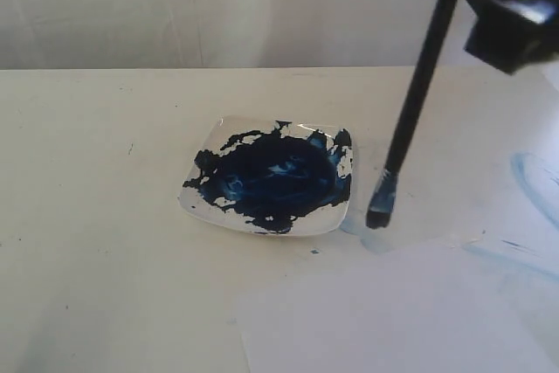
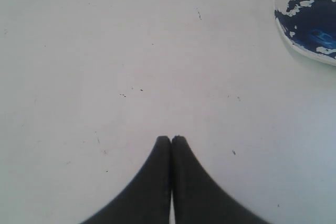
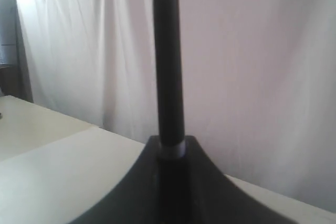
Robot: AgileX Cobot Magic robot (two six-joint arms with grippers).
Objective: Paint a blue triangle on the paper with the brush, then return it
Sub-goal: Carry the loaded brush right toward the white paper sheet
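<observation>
Two closed grips: right jaws pinch your loaded brush point(image 1: 419, 85) beside the plate point(image 1: 196, 205), left jaws pressed together; next lower it onto the paper point(image 1: 393, 321)

Blue-tipped brush point(image 1: 415, 89) tilts steeply near white paper point(image 1: 393, 321).

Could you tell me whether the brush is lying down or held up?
Held up: the right gripper clamps the brush by its handle, bristles down beside the plate.

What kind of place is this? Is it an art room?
Probably a robot workbench set up for painting: the right gripper holds the brush over a plain table with a plate of blue paint and paper, white curtain behind.
</observation>
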